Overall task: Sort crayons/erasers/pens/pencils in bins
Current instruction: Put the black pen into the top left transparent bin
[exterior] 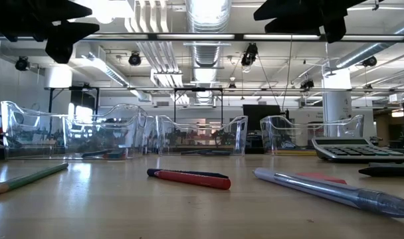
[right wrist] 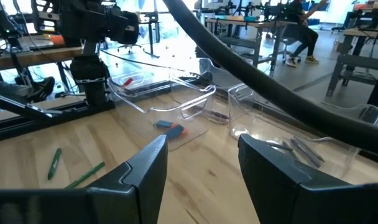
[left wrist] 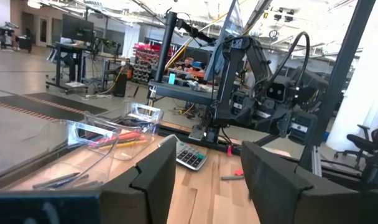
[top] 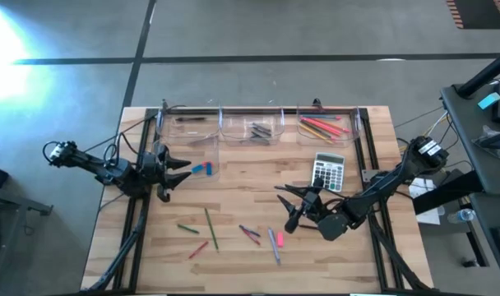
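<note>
Four clear bins stand near the far edge: one with a dark stick, one with grey pens, one with orange and red pencils, and one in front of them with blue and red erasers. Green pencils, a red stick and pens lie loose on the near half of the table. My left gripper hangs open above the table beside the eraser bin. My right gripper hangs open above the table, near the calculator.
A grey calculator lies on the table in front of the pencil bin. A black frame rail runs behind the bins. Bare wood shows between the eraser bin and the calculator.
</note>
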Controlling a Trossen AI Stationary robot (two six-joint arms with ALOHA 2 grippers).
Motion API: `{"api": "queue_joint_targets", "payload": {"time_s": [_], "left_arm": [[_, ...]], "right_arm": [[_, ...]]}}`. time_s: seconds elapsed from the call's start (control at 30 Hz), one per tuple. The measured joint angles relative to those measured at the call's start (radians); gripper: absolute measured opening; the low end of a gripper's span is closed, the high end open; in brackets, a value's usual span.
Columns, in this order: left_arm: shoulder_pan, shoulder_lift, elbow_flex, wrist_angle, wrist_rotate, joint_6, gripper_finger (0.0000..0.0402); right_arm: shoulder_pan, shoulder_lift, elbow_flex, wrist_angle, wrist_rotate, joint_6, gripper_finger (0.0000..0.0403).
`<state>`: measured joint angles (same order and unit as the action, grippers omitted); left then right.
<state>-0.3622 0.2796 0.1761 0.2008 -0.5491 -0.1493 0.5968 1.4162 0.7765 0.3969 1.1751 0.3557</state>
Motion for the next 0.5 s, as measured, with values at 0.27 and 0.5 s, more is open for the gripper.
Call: {"api": "queue_joint_targets", "payload": {"time_s": [0.27,0.5], "left_arm": [[0.0,0.026,0.0,0.0,0.0,0.0,0.0167],[0.0,0.045,0.0,0.0,0.0,0.0,0.0167]], "right_arm": [[0.0,0.0,0.0,0.001,-0.005,-0.005,0.0187],[0.0,0.0,0.0,0.003,-0.006,-0.012,0.0187]]}}
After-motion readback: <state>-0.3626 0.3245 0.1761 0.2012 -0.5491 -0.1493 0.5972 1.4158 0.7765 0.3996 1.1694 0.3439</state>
